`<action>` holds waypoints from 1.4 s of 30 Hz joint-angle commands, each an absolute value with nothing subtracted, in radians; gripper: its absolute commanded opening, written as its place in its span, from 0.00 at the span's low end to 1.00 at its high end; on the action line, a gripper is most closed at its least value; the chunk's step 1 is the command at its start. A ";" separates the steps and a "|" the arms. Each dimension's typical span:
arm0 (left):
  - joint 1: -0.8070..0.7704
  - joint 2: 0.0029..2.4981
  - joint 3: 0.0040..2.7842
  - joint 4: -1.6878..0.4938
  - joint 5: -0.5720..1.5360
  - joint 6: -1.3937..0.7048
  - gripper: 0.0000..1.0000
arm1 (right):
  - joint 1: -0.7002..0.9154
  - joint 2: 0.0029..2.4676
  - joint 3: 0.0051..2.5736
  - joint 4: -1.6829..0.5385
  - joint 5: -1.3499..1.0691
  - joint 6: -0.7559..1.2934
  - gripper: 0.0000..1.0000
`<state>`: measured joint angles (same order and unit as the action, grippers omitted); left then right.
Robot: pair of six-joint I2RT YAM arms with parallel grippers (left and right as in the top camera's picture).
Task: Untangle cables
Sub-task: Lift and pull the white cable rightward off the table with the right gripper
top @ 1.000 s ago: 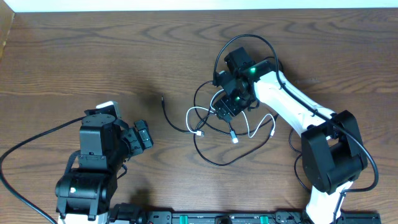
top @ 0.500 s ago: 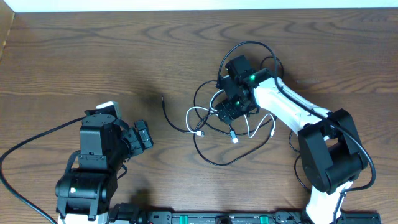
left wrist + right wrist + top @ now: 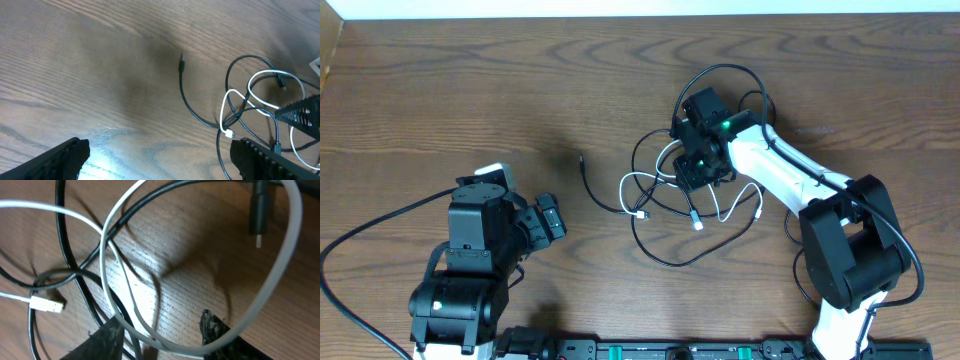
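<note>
Cables [image 3: 229, 133] are knotted on the table [image 3: 470, 90], right of centre, directly under the right gripper [image 3: 160, 335]. Its jaws are seen part-spread; the white strand [image 3: 102, 250] and black strand [image 3: 92, 297] pass between the tips, nothing visibly pinched yet. Risk: both strands clamped together, so the knot is dragged or tightened instead of opened. The left gripper [image 3: 167, 157] is spread wide, well apart.

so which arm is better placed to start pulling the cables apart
Right. The right tool is down in the cables, strands between its fingers; the left tool sits open, well clear of them.
</note>
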<state>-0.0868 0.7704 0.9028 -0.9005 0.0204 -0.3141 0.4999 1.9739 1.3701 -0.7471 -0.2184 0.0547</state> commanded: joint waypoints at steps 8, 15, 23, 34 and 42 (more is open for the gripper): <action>-0.083 0.771 0.920 -0.912 0.019 -0.308 0.96 | 0.561 1.982 1.364 -0.702 -0.215 0.107 0.19; -0.083 0.771 0.920 -0.920 0.019 -0.308 0.96 | 0.564 1.982 1.364 -0.699 -0.216 0.153 0.01; -0.083 0.771 0.920 -0.919 0.019 -0.308 0.96 | 0.557 1.930 1.383 -0.745 -0.216 0.160 0.01; -0.083 0.771 0.920 -0.919 0.018 -0.308 0.96 | 0.434 1.473 1.470 -0.774 -0.212 0.130 0.01; -0.083 0.771 0.920 -0.919 0.018 -0.308 0.96 | 0.153 1.130 1.476 -0.780 -0.121 0.130 0.01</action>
